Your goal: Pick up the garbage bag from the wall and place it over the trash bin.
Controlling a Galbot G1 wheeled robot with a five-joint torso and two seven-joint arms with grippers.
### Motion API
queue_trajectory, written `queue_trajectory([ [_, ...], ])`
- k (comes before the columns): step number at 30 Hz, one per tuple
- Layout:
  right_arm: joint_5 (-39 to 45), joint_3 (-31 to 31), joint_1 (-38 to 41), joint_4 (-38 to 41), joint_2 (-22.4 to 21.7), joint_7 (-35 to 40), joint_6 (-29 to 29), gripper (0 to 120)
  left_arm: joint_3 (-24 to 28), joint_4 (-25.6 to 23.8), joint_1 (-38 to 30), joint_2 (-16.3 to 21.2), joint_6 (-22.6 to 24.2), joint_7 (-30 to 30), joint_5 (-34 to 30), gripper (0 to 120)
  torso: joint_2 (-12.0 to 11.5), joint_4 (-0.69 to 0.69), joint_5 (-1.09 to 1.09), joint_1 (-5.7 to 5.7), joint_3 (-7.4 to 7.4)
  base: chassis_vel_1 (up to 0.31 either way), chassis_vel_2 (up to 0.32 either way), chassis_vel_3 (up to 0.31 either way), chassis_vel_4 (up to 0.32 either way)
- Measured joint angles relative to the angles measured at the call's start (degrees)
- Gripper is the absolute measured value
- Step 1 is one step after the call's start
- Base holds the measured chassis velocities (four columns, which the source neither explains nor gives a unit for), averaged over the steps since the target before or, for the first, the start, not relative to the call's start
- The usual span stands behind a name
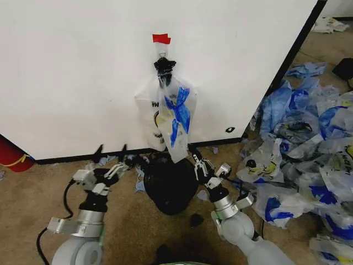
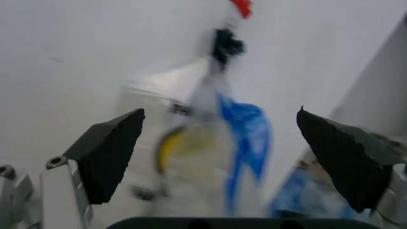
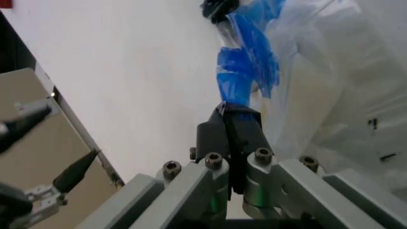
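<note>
Head view: garbage bag [image 1: 175, 118] hangs long axis vertical from the hook on the wall [image 1: 71, 72], its lower tip over the trash bin [image 1: 171, 185]; right gripper [image 1: 194, 160] beside that tip.
Left wrist view: left gripper [image 2: 219, 157] fingers spread; bag blurred.
Right wrist view: fingers pressed together, bag pinched between them.

floor [image 1: 132, 221]: brown carpet | heap of plastic bags [image 1: 309, 149]: whitish and blue, crumpled, spread over the floor at right, right up against the white panel's right edge | red object [image 1: 11, 154]: rounded, yellow band, at left edge by the panel's base | black scrap [image 1: 196, 220]: small, on carpet | blue scraps [image 1: 139, 185]: on carpet near panel's base | stray bag [image 1: 330, 24]: far right, top corner
</note>
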Motion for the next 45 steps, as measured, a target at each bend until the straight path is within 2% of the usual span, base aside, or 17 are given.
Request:
queue_trajectory([
  [3, 0.0, -0.8, 0.3, 0.4, -0.2, 0.3, -0.3, 0, 1.6, -0.8, -0.8, 1.6, 1.9, -0.4, -2.3, 92, 0.0, 0.00, -0.01, 0.00, 0.00, 0.000, 0.000, 0.000, 0.000],
  [6, -0.5, -3.1, 1.3, 0.6, -0.5, 1.0, -0.7, 0, 4.8, -1.3, -3.4, 5.5, 4.7, -1.4, -7.5, 93, 0.0, 0.01, -0.01, 0.00, 0.00, 0.000, 0.000, 0.000, 0.000],
  [10, -1.1, -6.3, 2.0, 0.8, -1.1, 1.7, -1.0, 0, 6.6, 1.7, -7.5, 9.4, 5.3, -1.9, -10.4, 93, 0.0, 0.00, -0.02, 0.00, 0.00, 0.000, 0.000, 0.000, 0.000],
  [14, -1.9, -8.3, 2.0, 0.8, -1.3, 2.0, -1.1, 0, 8.2, 4.4, -9.9, 11.8, 5.4, -2.7, -12.1, 93, 0.0, 0.00, -0.01, 0.00, 0.00, 0.000, 0.000, 0.000, 0.000],
  [24, -3.3, -10.4, 0.6, 1.0, -1.9, 2.1, -1.2, 0, 12.8, 11.6, -18.0, 15.8, 4.9, -3.9, -13.7, 93, 0.0, 0.01, -0.01, 0.00, 0.00, 0.000, 0.000, 0.000, 0.000],
  [30, -3.6, -10.0, -0.7, 2.1, -2.5, 2.0, -1.2, 0, 13.8, 13.8, -23.2, 18.9, 4.6, -4.4, -15.5, 93, 0.0, 0.00, -0.01, 0.00, 0.00, 0.000, 0.000, 0.000, 0.000],
  [37, -3.7, -9.1, -1.4, 3.1, -3.0, 1.9, -1.3, 0, 13.8, 13.9, -26.6, 21.9, 4.5, -4.9, -17.3, 93, 0.0, 0.00, -0.01, 0.00, 0.00, 0.000, 0.000, 0.000, 0.000],
  [45, -3.8, -8.9, -1.7, 3.6, -3.1, 2.0, -1.4, 0, 13.9, 13.0, -25.8, 22.3, 4.5, -5.0, -17.5, 93, 0.0, 0.01, 0.00, 0.00, 0.00, 0.000, 0.000, 0.000, 0.000],
])
